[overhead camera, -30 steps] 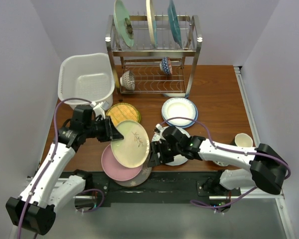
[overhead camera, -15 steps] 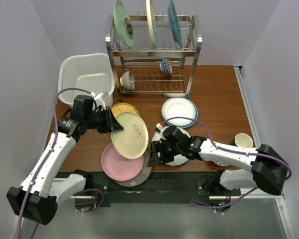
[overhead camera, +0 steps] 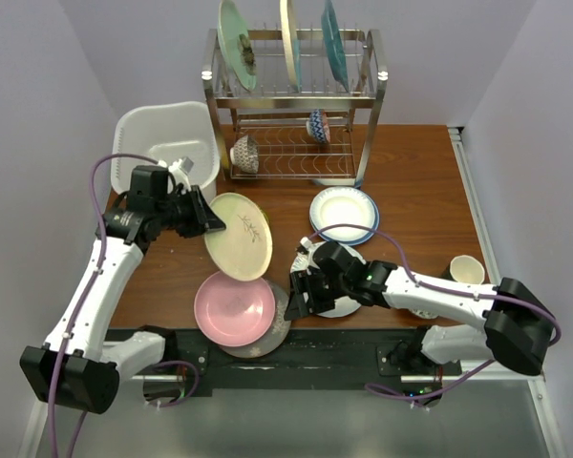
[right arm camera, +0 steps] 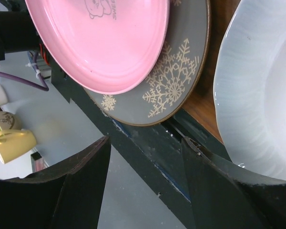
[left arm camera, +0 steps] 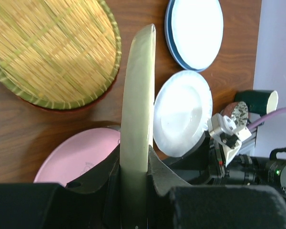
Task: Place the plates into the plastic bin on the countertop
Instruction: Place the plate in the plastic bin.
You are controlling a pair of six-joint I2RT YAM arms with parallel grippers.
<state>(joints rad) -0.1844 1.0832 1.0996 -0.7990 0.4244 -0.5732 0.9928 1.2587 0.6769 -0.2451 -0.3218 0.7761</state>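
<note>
My left gripper (overhead camera: 208, 222) is shut on the rim of the cream floral plate (overhead camera: 240, 237), held tilted on edge above the countertop (overhead camera: 411, 181), just right of the white plastic bin's (overhead camera: 134, 134) near corner. In the left wrist view the plate's edge (left arm camera: 138, 95) runs up between the jaws of that gripper (left arm camera: 133, 176). Below lie the woven yellow plate (left arm camera: 52, 47), the pink plate (overhead camera: 235, 308) on a grey snowflake plate (right arm camera: 176, 81), and a white plate (right arm camera: 257, 95). My right gripper (overhead camera: 301, 296) stands open and empty at the table's front edge, beside the white plate (overhead camera: 349, 305).
A metal dish rack (overhead camera: 291, 95) at the back holds three upright plates and two small bowls (overhead camera: 245, 153). A white plate on a blue one (overhead camera: 344, 214) lies in front of it. A cup (overhead camera: 466, 270) stands at the right.
The left arm has carried the cream plate up and back-left toward the bin, uncovering the pink plate. The right arm has stayed put.
</note>
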